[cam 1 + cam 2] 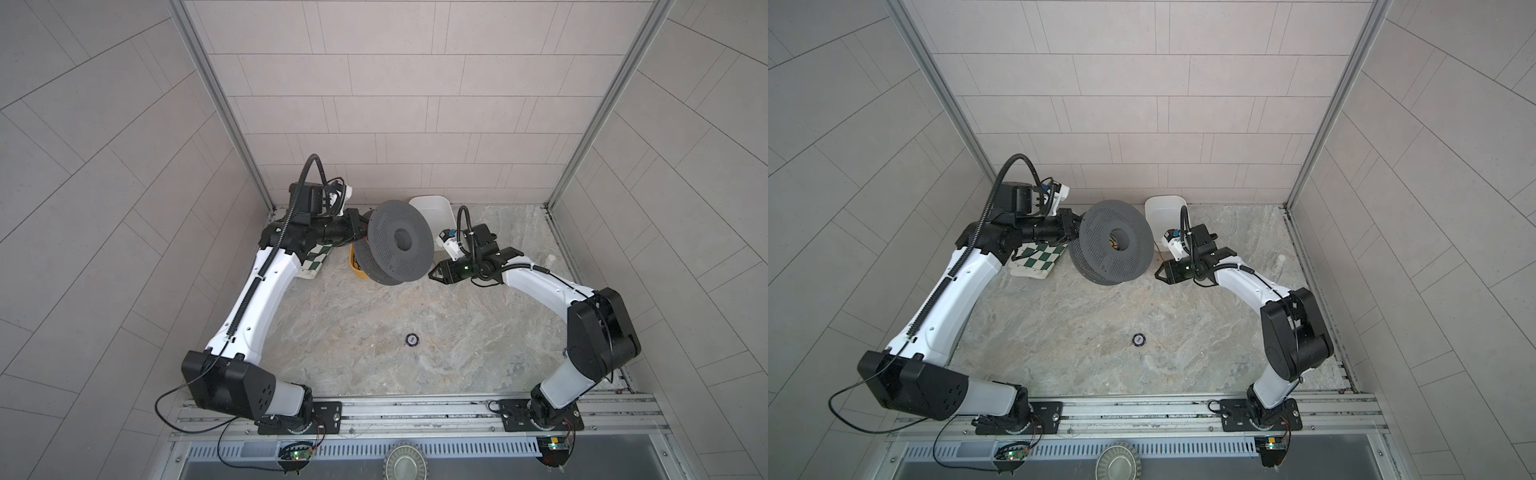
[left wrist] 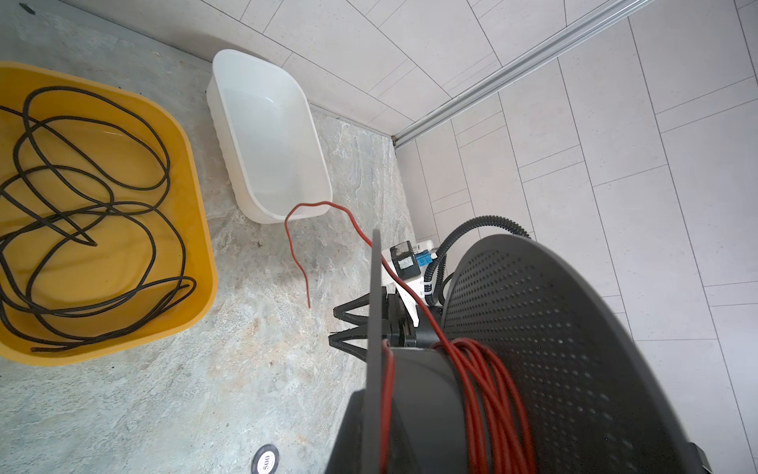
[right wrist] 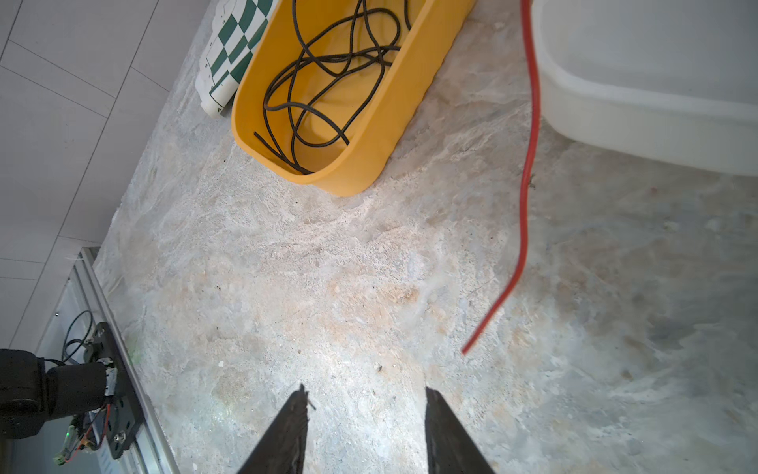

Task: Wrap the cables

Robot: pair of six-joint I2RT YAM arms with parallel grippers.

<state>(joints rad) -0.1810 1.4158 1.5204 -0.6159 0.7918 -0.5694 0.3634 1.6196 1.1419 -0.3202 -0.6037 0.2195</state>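
- Mottled beige-grey stone look on the tabletop (image 1: 353,332): matt, gritty, rough in grain.
- Dark grey matt plastic for the spool (image 1: 382,232); flanges pierced with fine holes, hub smooth.
- Smooth, rubbery-looking insulation on the red wire (image 3: 523,230), with a faint sheen.
- Glossy, smooth plastic for the yellow tub (image 3: 406,102), soft highlights inside.
- Milky, translucent plastic for the white tub (image 2: 262,123), smooth and satin.
- Dull, finely textured jacket on the black cable (image 2: 88,211).
- Flexible green-and-white checked mat (image 1: 1042,254) at far left, low sheen; material unclear.
- Matt pale tile pattern on the walls (image 1: 374,104); bare brushed metal on the near rail (image 1: 415,409).
- Glossy white shells and matt black housings on the arms (image 1: 268,299); ribbed black hose (image 2: 492,219).
- Matt black on the right claw (image 3: 366,389), finger edges slightly rough.
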